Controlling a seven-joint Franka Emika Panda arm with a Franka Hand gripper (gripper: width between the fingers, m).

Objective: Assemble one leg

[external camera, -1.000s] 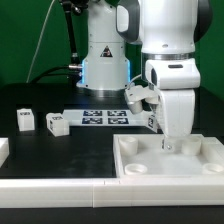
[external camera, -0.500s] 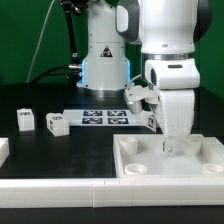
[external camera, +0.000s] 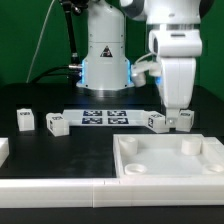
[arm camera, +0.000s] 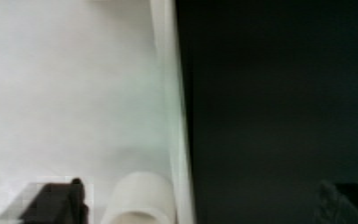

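My gripper (external camera: 172, 113) hangs open and empty above the far right part of the large white slab (external camera: 165, 172). In the wrist view the dark fingertips (arm camera: 55, 205) stand far apart, with the gripper's middle (arm camera: 199, 203) over the slab's edge (arm camera: 87, 90). A rounded white socket (arm camera: 140, 200) stands on the slab between them, nearer one finger and held by neither. In the exterior view a small white stub (external camera: 189, 146) rises from the slab below the gripper. Two tagged legs (external camera: 155, 122) (external camera: 184, 118) lie just behind the gripper. Two more legs (external camera: 25, 120) (external camera: 56, 123) lie at the exterior view's left.
The marker board (external camera: 105, 117) lies on the black table in front of the robot's base (external camera: 105, 65). A white rail (external camera: 55, 185) runs along the near edge, with a white piece (external camera: 4, 150) at the far left.
The gripper has risen from the slab's far right corner and now hangs above it, apart from the slab. A second leg behind it has come into sight.
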